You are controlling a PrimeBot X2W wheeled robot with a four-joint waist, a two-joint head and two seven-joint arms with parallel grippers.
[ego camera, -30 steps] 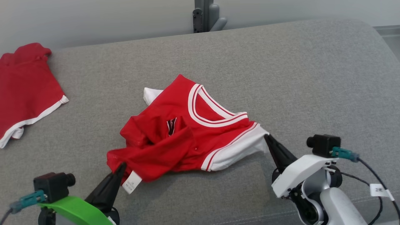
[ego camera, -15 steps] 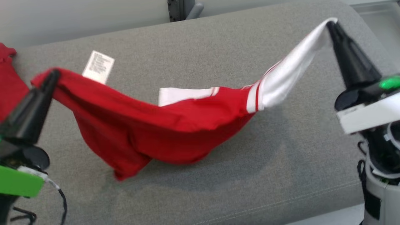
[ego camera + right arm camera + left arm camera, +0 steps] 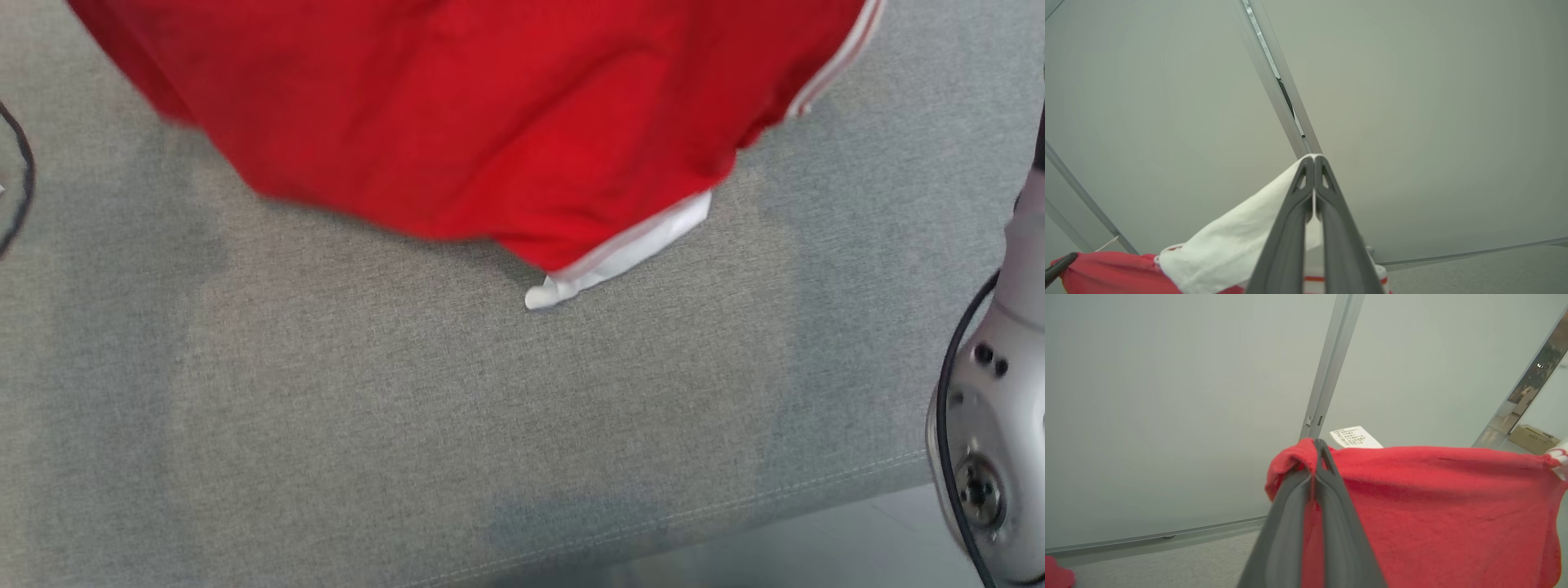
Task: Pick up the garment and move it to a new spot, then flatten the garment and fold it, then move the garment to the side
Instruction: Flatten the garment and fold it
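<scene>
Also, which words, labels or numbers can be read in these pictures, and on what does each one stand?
On the care label sewn to the red garment, left wrist view: several printed lines, too small to read.
On the cardboard box at the right edge, left wrist view: a dark line of print, too blurred to read.
Nothing can be quoted as it reads.

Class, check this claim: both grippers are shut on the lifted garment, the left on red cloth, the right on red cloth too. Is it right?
No. The right gripper is shut on the white part of the garment, as the right wrist view shows. The left gripper does hold red cloth.
</scene>
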